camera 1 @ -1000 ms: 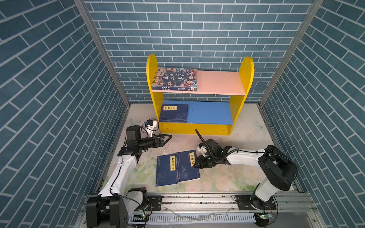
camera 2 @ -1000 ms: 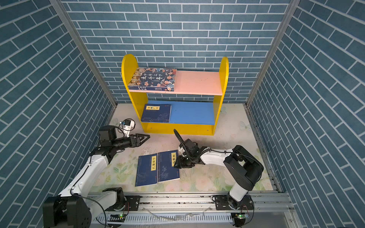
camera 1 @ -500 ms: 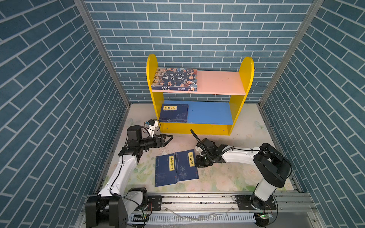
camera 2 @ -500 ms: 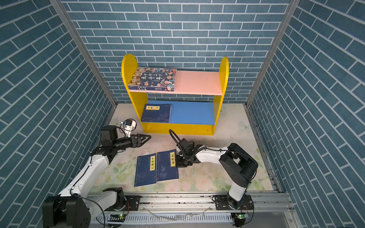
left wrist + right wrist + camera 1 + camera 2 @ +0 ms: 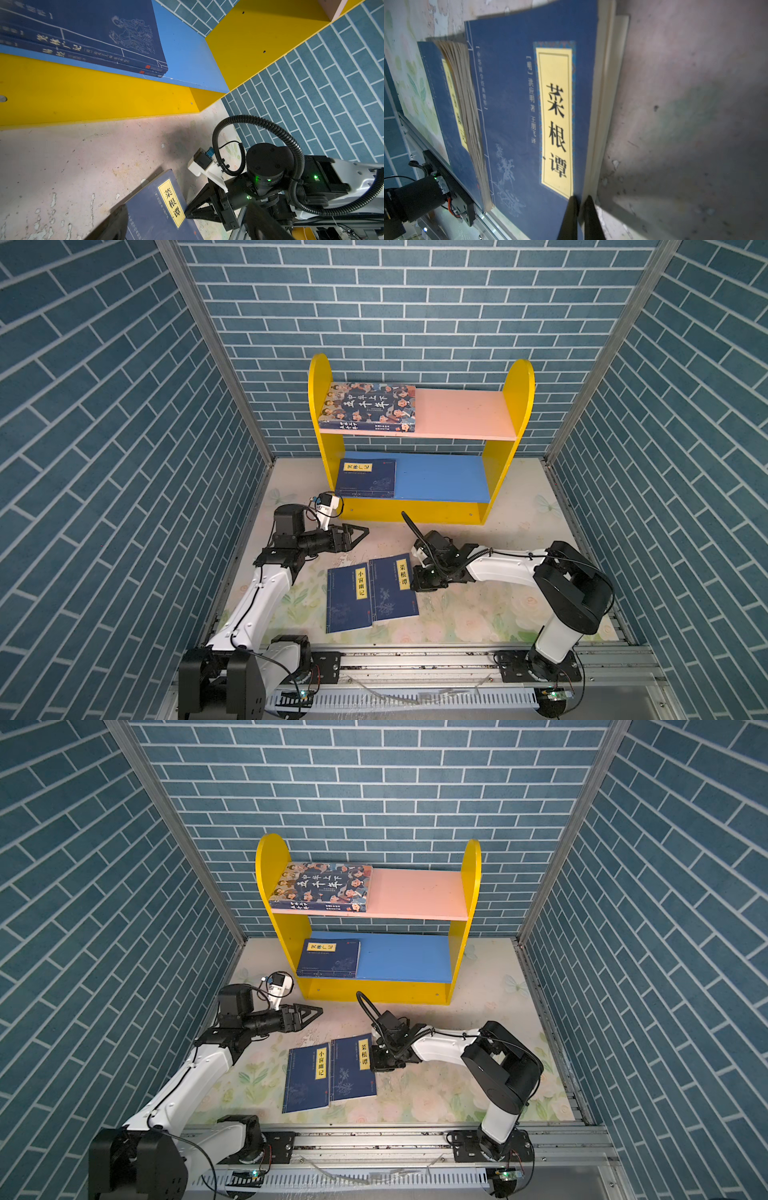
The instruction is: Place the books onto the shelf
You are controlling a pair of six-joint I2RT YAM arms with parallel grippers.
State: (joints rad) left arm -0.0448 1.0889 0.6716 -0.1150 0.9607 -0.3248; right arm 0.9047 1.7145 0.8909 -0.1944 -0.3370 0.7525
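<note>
The shelf stands at the back wall. A cartoon-faced book lies on its pink upper board. Navy books lie on the blue lower board; the left wrist view shows two stacked there. Two more navy books lie side by side on the floor, a left one and a right one. My right gripper is shut on the right book's outer cover edge, fingertips pinching it. In front of the left end of the shelf base, above the floor, my left gripper hangs open and holds nothing.
Brick-patterned walls close in on three sides. A metal rail runs along the front edge. The right half of both shelf boards is bare. The right arm's cable loop rises just in front of the shelf base.
My right gripper stayed at the right floor book's edge and closed on its cover. The floor books shifted slightly left. The left arm moved slightly right.
</note>
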